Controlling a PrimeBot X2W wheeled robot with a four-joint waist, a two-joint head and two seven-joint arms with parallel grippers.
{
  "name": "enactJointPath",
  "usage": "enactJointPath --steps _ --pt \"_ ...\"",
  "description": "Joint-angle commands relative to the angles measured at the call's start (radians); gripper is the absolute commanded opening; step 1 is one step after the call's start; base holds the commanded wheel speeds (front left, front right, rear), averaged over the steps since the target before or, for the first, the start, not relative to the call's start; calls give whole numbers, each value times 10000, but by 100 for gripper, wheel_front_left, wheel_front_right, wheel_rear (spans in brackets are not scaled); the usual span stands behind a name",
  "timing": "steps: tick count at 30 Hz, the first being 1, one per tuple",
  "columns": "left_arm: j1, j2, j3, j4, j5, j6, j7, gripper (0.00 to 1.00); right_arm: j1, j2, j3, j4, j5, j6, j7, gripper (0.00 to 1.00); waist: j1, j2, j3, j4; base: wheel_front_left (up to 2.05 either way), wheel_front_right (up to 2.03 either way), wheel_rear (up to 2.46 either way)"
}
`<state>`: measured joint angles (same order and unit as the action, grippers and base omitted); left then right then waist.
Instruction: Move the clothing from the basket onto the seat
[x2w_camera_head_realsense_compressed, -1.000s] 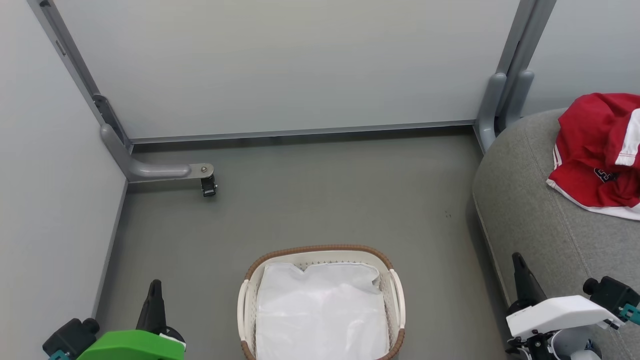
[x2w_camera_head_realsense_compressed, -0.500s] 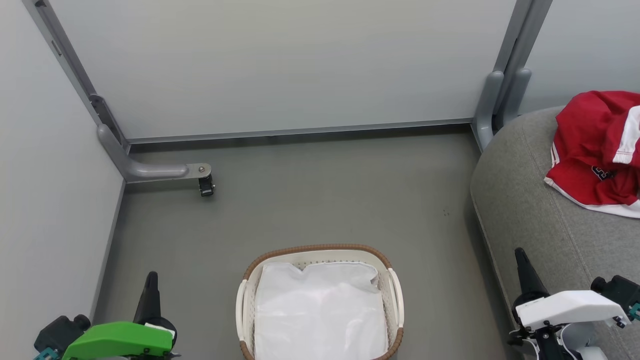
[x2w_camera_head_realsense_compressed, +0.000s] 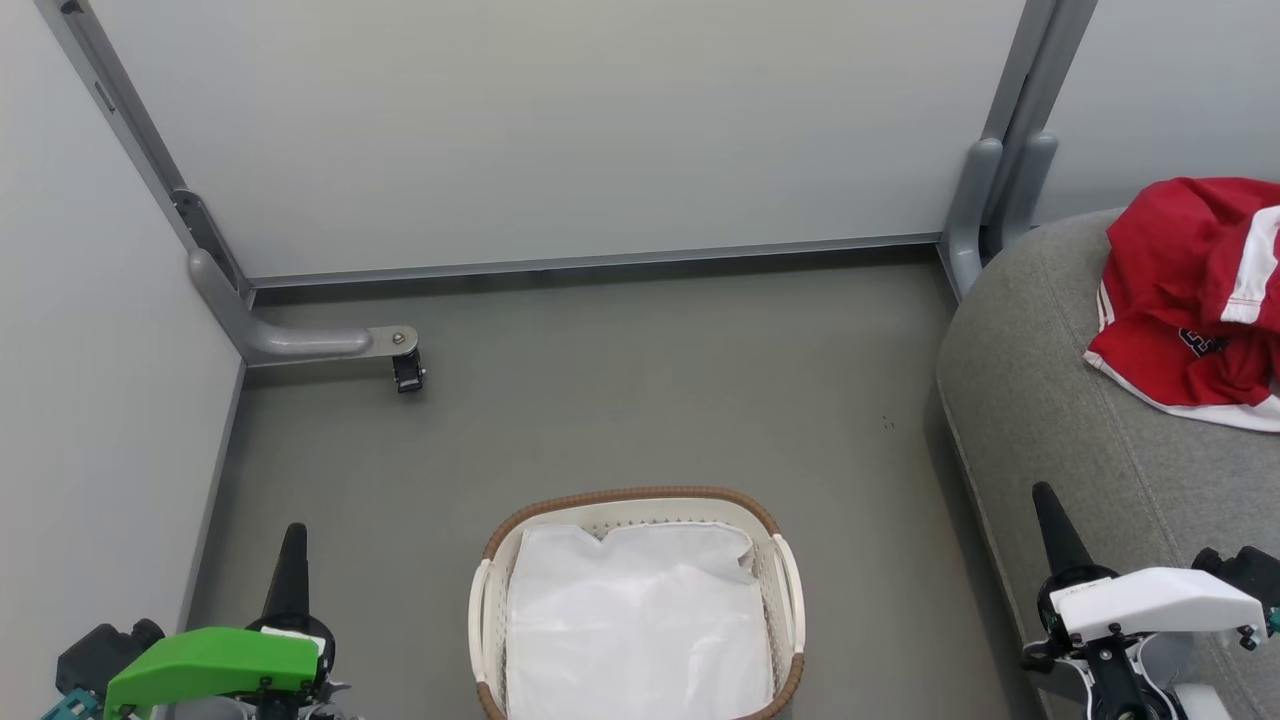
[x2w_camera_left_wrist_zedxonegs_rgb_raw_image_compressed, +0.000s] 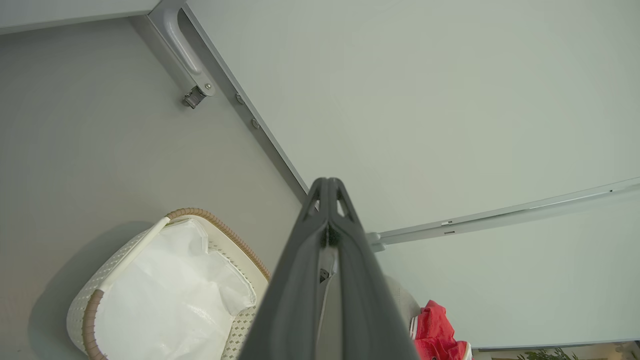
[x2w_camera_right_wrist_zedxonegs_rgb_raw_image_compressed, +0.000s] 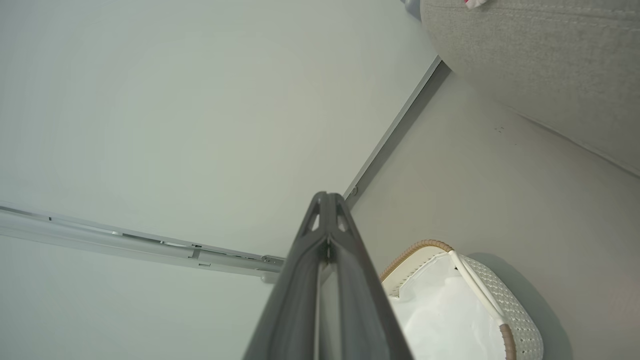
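We record pale partition panels (x2w_camera_head_realsense_compressed: 560, 130) around a grey floor (x2w_camera_head_realsense_compressed: 650, 390). The seat (x2w_camera_head_realsense_compressed: 1050, 440) stands at the right, its rounded edge facing the basket. The basket (x2w_camera_head_realsense_compressed: 630, 497) sits on the floor between the two arms, well apart from the seat. The picture's lower edge cuts off its near end, so we cannot settle its long axis. Inside it we see a white liner (x2w_camera_head_realsense_compressed: 640, 620). The clothing (x2w_camera_head_realsense_compressed: 1180, 290) lies crumpled on the seat with its white-trimmed hem towards the robot. The heap has no clear long axis. The left gripper (x2w_camera_head_realsense_compressed: 293, 535) and the right gripper (x2w_camera_head_realsense_compressed: 1043, 495) are both clenched on nothing, fingers pointing at the far panel. The left wrist view adds a red fold on the seat, well apart from the basket's woven rim. The right wrist view gives the seat's coarse side from low down. A small caster (x2w_camera_head_realsense_compressed: 408, 372) stands by the left panel.
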<state>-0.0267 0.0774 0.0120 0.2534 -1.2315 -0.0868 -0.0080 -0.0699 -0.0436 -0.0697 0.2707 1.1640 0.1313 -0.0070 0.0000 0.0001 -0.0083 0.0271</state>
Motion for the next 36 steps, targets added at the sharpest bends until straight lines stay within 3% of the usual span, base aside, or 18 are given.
enactJointPath --steps 1,36 --pt "-260 -4 112 -117 -228 -58 84 0 -163 -58 -56 -113 274 -5 88 0 0 -1 3 -8 0 0 0" --pt "-717 -184 759 -102 -2658 -341 879 0 -348 -82 -337 -231 3145 -7 871 0 0 -1 72 -171 0 0 0"
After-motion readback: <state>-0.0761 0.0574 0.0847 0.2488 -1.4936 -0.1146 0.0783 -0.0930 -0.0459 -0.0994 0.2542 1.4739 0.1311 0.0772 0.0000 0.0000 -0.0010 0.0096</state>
